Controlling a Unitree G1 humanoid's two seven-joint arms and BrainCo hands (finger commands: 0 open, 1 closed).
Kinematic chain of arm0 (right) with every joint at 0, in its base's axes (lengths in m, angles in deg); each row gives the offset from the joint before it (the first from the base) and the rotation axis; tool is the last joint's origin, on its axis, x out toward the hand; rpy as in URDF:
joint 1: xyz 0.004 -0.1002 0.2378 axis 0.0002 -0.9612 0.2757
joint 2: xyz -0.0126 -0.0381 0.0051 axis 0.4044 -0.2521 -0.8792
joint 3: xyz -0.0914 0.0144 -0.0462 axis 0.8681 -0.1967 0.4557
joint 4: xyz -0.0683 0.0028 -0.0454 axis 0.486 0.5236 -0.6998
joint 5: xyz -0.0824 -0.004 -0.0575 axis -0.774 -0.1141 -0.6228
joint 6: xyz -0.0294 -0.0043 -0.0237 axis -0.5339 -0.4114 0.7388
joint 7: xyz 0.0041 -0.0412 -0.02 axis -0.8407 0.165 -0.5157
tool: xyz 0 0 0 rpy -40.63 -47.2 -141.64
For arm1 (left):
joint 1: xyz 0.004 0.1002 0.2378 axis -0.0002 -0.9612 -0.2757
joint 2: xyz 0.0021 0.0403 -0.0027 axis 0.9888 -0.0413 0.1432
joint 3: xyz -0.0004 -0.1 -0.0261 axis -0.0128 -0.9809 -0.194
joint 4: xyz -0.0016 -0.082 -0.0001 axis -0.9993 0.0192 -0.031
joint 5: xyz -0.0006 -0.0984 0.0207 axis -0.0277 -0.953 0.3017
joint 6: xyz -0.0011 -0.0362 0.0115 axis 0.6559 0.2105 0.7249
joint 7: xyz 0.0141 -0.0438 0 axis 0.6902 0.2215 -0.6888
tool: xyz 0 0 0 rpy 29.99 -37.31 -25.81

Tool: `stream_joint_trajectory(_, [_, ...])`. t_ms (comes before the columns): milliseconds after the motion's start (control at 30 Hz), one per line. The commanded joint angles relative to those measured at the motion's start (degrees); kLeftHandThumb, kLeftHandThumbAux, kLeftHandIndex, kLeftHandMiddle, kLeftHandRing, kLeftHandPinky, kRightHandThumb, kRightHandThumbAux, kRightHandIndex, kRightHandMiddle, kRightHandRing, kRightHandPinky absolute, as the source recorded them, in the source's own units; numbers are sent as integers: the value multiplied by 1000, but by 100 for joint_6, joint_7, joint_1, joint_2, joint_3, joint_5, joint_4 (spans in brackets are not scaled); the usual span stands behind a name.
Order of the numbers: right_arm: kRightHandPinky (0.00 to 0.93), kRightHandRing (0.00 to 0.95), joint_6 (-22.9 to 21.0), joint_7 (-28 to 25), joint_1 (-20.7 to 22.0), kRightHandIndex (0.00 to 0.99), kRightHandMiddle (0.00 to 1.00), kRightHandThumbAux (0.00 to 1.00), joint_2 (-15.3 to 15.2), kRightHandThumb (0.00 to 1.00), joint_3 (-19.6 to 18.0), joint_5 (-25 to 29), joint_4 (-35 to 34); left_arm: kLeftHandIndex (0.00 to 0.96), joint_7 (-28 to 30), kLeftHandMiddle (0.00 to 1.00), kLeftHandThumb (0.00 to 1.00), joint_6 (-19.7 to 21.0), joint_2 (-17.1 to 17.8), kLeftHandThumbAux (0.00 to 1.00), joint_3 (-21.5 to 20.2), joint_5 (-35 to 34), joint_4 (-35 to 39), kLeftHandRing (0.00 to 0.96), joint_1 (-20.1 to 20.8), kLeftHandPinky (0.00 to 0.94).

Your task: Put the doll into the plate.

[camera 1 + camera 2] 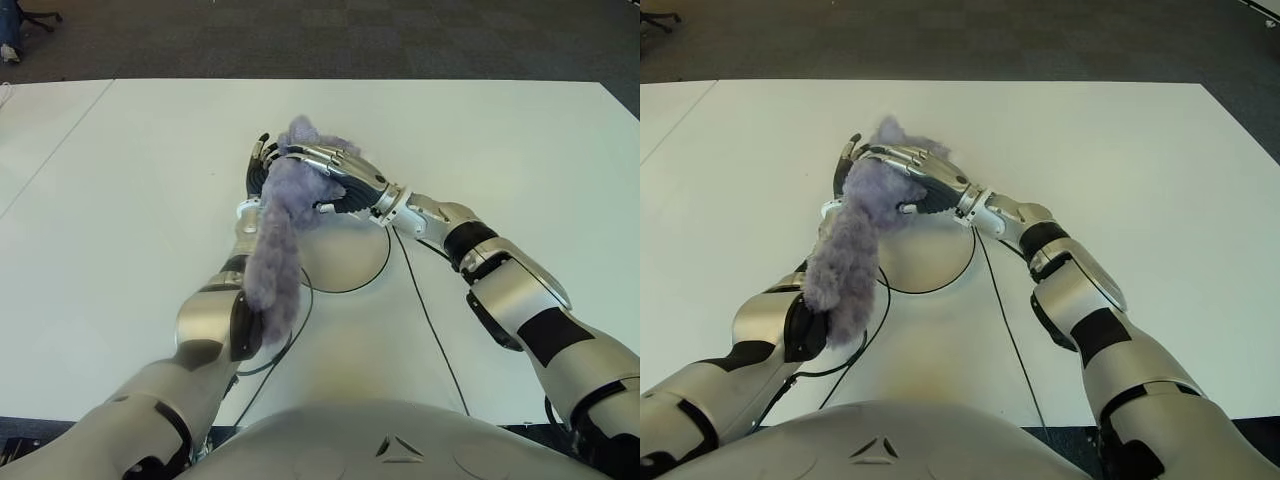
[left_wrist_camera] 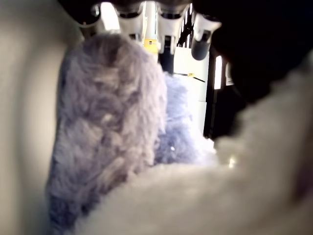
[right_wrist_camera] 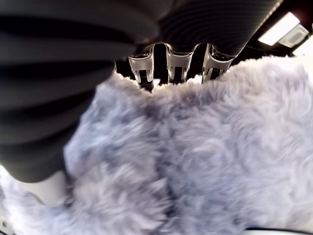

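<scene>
Purple doll (image 1: 283, 225) | my right hand (image 1: 335, 177) clamps it from the right | left hand (image 1: 259, 166) cups its far-left side | plate (image 1: 352, 262) just near.

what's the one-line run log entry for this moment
task: doll to plate | fluffy grey-purple plush doll: gripped by both hands, draped over left forearm | left hand | right hand | round white plate: empty

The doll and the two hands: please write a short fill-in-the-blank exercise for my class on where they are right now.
1. The fluffy doll is ______ in colour.
2. The right hand closes over the doll's upper end, with the ______ hand on its other side.
3. The plate lies on the white ______.
4. The doll's lower end hangs over the robot's left ______.

Missing words: purple; left; table; forearm
</scene>
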Motion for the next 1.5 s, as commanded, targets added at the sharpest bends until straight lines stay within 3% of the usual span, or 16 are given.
stream_joint_trajectory(33, [645, 490, 11, -681, -142, 143, 273, 689, 44, 595, -82, 220, 78, 6, 80, 197, 0, 778, -205, 742, -64, -80, -550, 294, -709, 383])
stream_joint_trajectory(167, [627, 503, -46, -965, -146, 183, 318, 678, 3, 611, -146, 352, 15, 9, 154, 197, 0, 749, -210, 744, -75, -108, -547, 303, -718, 383])
stream_joint_trajectory(200, [616, 516, -93, -1020, -135, 319, 445, 690, -17, 769, -152, 360, 0, 23, 205, 198, 0, 731, -218, 748, -98, -139, -544, 307, -720, 372])
stream_joint_trajectory(300, [685, 579, -165, -1127, -119, 380, 531, 684, -60, 830, -190, 392, -29, 42, 285, 187, 5, 694, -232, 728, -136, -186, -536, 273, -719, 298])
stream_joint_trajectory(433, [804, 706, -118, -1055, -106, 409, 576, 675, -182, 842, -300, 436, -68, 53, 309, 169, 4, 623, -228, 696, -114, -168, -528, 232, -730, 253])
stream_joint_trajectory(533, [839, 764, -55, -730, -77, 418, 575, 673, -394, 844, -388, 338, -241, 58, 370, 157, 0, 608, -225, 677, -135, -193, -526, 211, -736, 235])
stream_joint_trajectory(567, [854, 791, -49, -636, -68, 434, 733, 698, -452, 746, -404, 300, -298, 60, 391, 149, 0, 609, -225, 668, -148, -207, -525, 199, -737, 226])
stream_joint_trajectory(667, [865, 826, -173, -255, -42, 440, 824, 708, -669, 712, -448, 83, -626, 66, 460, 134, 0, 650, -236, 658, -255, -324, -521, 177, -735, 220])
stream_joint_trajectory(1067, [887, 883, -146, 352, -72, 439, 899, 707, -814, 709, -777, 75, -1133, 94, 361, 151, 0, 841, -243, 650, -305, -395, -534, 172, -668, 202])
stream_joint_trajectory(1500, [877, 879, -43, 576, 33, 440, 894, 707, -841, 708, -996, 148, -982, 92, 421, 164, 0, 877, -207, 622, -326, -419, -543, 180, -682, 206])
